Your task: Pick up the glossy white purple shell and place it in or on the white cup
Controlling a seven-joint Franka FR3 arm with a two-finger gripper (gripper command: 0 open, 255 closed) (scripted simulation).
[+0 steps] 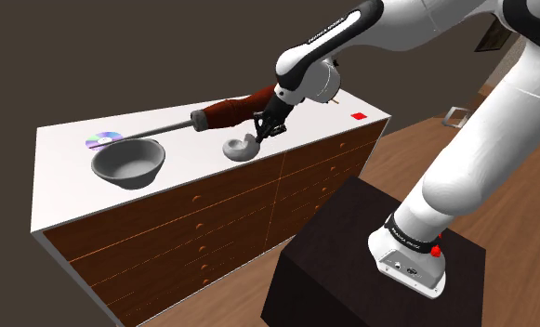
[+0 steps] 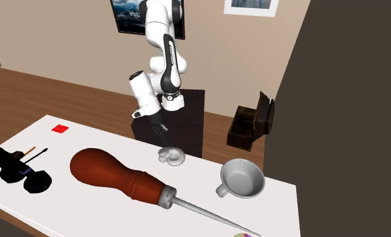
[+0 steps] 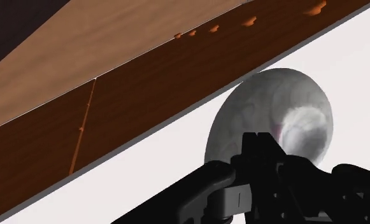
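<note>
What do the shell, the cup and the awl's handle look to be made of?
Shell: greyish white, glossy, bright highlight and faint pink tint; polished shell or ceramic, unclear.
Cup: plain grey-white, smooth, soft shading; material left open.
Awl handle: reddish-brown with a soft sheen, probably varnished wood.
Shaft: grey, likely metal.

Arm [image 1: 500, 121]: glossy white rounded links, dark grey joints.
Forearm strip [image 1: 337, 25]: black, with small white lettering.
Base collar [image 1: 409, 239]: black band with white lettering and a red dot at one end; below it a pale grey flange [image 1: 409, 267] with small dark ports.
Gripper [image 1: 262, 131]: all black, angular, blocky.
Stand [image 1: 342, 269]: plain dark box.
</note>
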